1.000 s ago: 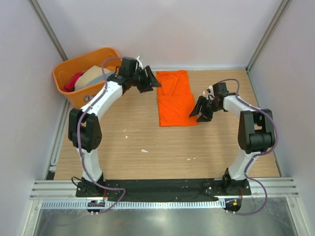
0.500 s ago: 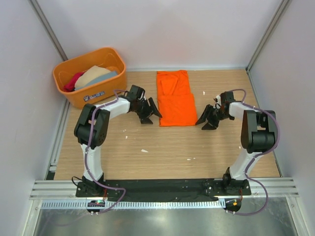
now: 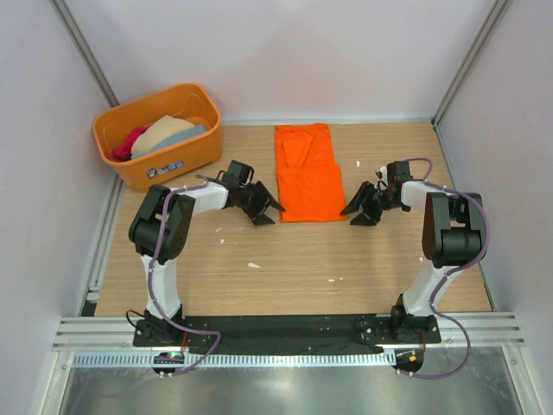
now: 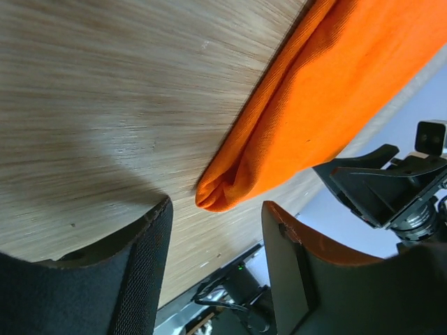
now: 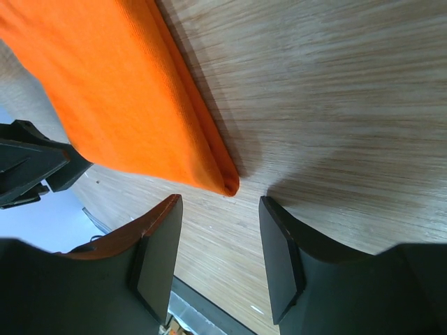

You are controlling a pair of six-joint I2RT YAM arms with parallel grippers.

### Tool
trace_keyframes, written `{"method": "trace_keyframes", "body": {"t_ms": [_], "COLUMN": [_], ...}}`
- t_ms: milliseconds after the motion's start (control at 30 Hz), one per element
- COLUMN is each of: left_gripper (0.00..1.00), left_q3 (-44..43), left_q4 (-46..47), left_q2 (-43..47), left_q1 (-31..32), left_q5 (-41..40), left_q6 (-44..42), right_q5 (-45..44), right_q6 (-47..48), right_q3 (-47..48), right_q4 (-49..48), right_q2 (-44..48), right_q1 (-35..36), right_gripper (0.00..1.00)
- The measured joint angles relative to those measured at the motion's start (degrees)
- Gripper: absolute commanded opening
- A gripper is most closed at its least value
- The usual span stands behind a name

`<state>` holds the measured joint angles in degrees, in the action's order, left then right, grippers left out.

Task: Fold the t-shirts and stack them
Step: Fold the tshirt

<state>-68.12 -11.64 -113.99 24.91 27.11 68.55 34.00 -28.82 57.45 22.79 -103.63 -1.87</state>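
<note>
A bright orange t-shirt (image 3: 308, 171) lies flat and partly folded on the wooden table, toward the back middle. My left gripper (image 3: 270, 209) stands open at the shirt's near left corner (image 4: 218, 197), the corner just ahead of the gap between its fingers (image 4: 143, 265). My right gripper (image 3: 355, 211) stands open at the near right corner (image 5: 227, 183), also with nothing between its fingers (image 5: 283, 258). More t-shirts, beige (image 3: 164, 131), grey-blue and crimson-pink (image 3: 130, 141), lie bundled in the orange tub (image 3: 177, 162) at the back left.
White walls and metal frame posts enclose the table on three sides. Small white scraps (image 3: 253, 264) lie on the wood in front of the shirt. The arms' bases sit on a black rail (image 3: 285, 328) at the near edge.
My left arm has swung from beside the tub down to the shirt's near left corner. My right gripper has shifted slightly to the near right corner. The shirt has not moved.
</note>
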Motion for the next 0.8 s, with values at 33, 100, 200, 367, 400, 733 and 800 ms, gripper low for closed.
{"method": "trace_keyframes", "body": {"t_ms": [33,100,200,367,400,733,800], "left_gripper": [0.56,0.55,0.52,0.43,0.42,0.25,0.25], "left_q3": [0.24,0.72,2.03,4.72,5.09,6.27,6.43], "left_q4": [0.55,1.81,5.01,9.11,9.62,11.52,11.65], "left_q2": [0.0,-0.15,-0.59,-0.63,-0.66,-1.4,-1.4], "left_q1": [0.15,0.55,1.14,1.44,1.44,1.44,1.42], "left_q5": [0.09,0.11,1.14,2.03,2.1,2.73,2.71], "left_q6": [0.94,3.28,6.93,11.34,11.98,14.01,13.97], "right_q5": [0.0,-0.07,-0.48,-1.25,-1.22,-0.37,-0.35], "right_q6": [-0.09,-0.33,-0.72,-2.75,-3.32,-14.78,-15.69], "right_q3": [-0.09,-0.46,-1.31,-3.63,-4.2,-11.8,-11.89], "right_q4": [-0.13,-0.59,-1.44,-3.3,-3.85,-14.14,-14.88], "right_q2": [0.0,0.2,0.92,2.56,2.89,5.99,5.7], "right_q1": [-0.02,-0.02,0.0,0.0,0.0,-0.13,-0.13], "right_gripper": [0.54,0.54,0.54,0.54,0.54,0.52,0.52]}}
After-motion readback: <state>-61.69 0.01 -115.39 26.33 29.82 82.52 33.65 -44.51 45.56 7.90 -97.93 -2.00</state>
